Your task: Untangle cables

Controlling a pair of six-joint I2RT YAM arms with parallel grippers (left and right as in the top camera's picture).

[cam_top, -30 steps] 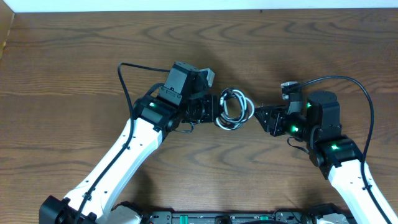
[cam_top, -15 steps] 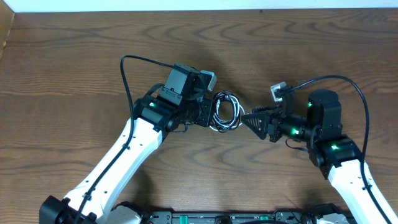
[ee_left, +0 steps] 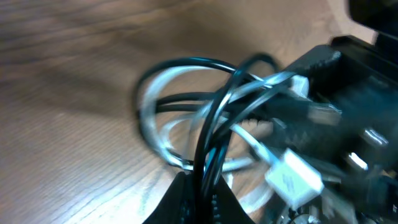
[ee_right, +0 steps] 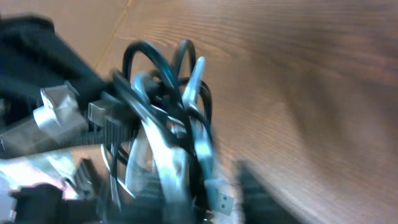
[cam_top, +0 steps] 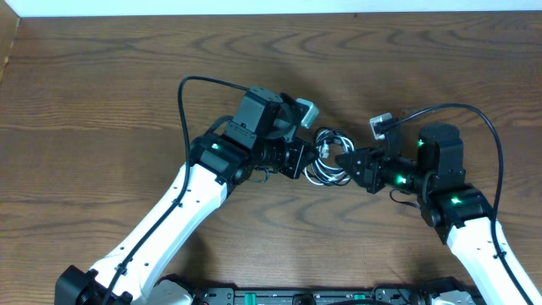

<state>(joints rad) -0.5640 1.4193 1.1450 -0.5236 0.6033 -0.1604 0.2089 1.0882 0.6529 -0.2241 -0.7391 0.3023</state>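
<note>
The cables, thin black and white cords tangled in one looped bundle, hang between my two grippers at the table's middle. My left gripper holds the bundle from the left. In the left wrist view its jaws are shut on black strands of the cables, and a white plug dangles at the right. My right gripper touches the bundle from the right. The right wrist view is blurred: the cables lie between that gripper's fingers, with a small plug end beside one finger.
The brown wooden table runs all round the bundle, with its far edge at the top. Thick black arm wires arch over each wrist. The two gripper heads stand very close together.
My left arm has carried the bundle to the right, up against the right gripper. The right gripper reached left, and is closing; the loops now sit among its fingers.
</note>
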